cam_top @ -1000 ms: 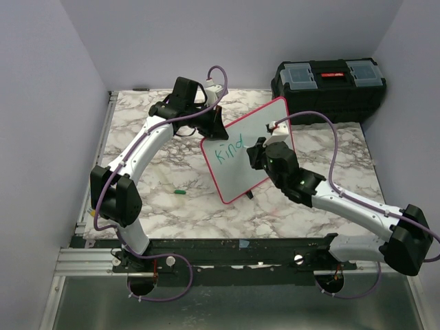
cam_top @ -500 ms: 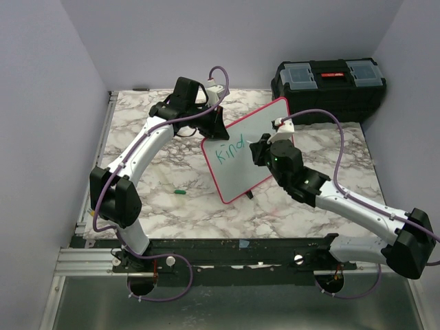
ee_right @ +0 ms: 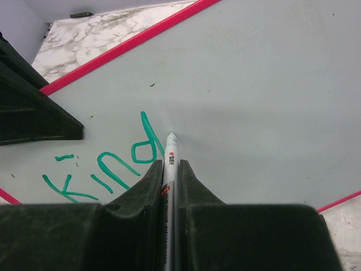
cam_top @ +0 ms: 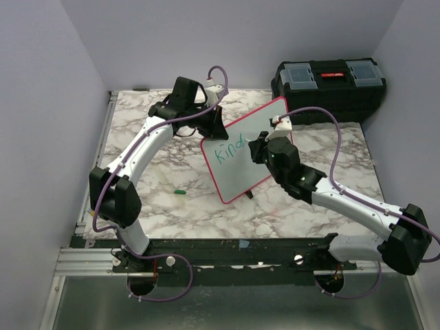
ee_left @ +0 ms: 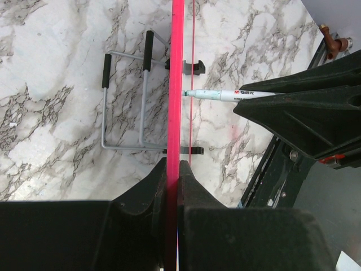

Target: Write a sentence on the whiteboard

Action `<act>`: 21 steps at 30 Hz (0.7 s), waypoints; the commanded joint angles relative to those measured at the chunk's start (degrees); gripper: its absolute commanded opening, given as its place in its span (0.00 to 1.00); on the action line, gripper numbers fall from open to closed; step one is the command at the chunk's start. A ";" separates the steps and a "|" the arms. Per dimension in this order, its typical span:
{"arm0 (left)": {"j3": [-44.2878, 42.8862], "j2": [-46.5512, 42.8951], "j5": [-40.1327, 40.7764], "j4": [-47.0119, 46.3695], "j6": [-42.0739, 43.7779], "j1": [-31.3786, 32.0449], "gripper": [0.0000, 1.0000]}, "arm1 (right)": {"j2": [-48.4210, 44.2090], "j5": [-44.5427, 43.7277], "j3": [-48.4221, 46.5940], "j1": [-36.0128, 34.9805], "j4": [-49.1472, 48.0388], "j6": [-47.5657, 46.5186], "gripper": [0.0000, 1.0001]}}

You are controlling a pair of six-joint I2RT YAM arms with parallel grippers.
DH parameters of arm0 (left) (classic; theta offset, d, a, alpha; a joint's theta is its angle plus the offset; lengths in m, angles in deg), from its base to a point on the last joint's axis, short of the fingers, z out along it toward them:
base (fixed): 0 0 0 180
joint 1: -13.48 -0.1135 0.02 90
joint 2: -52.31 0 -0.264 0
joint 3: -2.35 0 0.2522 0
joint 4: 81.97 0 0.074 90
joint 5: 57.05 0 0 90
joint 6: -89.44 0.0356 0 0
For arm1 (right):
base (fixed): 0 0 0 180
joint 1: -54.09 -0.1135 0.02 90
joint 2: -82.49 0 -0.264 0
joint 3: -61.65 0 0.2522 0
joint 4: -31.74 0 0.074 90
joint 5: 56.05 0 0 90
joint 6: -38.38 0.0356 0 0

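The whiteboard (cam_top: 232, 177), white with a red-pink rim, stands tilted on the marble table. My left gripper (cam_top: 214, 124) is shut on its upper left rim; in the left wrist view the rim (ee_left: 177, 84) runs edge-on between the jaws of that gripper (ee_left: 172, 165). The sentence (cam_top: 229, 151) reads "Kind" in green (ee_right: 107, 164). My right gripper (ee_right: 171, 165) is shut on a white marker (ee_right: 171, 151). The marker's tip touches the board (ee_right: 259, 84) just right of the "d". Seen from the left wrist, the marker (ee_left: 225, 94) meets the board's face.
A black toolbox (cam_top: 328, 86) stands at the back right. A green marker cap (cam_top: 179, 192) lies on the marble table (cam_top: 151, 206) left of the board. A grey wire stand (ee_left: 124, 101) sits behind the board.
My right gripper with the marker has shifted slightly across the board, ending just right of the "d". The lettering still reads "Kind". The left arm has stayed still.
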 commanded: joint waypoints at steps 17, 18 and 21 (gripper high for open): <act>-1.37 -1.89 2.98 -0.55 2.43 0.20 0.00 | 2.47 0.51 -4.02 2.23 -0.57 -0.67 0.01; -1.34 -1.89 2.97 -0.55 2.43 0.20 0.00 | 2.50 1.55 -4.15 2.23 -0.78 -0.76 0.01; -1.34 -2.03 2.98 -0.55 2.52 0.20 0.00 | 2.89 3.61 -3.93 2.23 -1.42 -0.82 0.01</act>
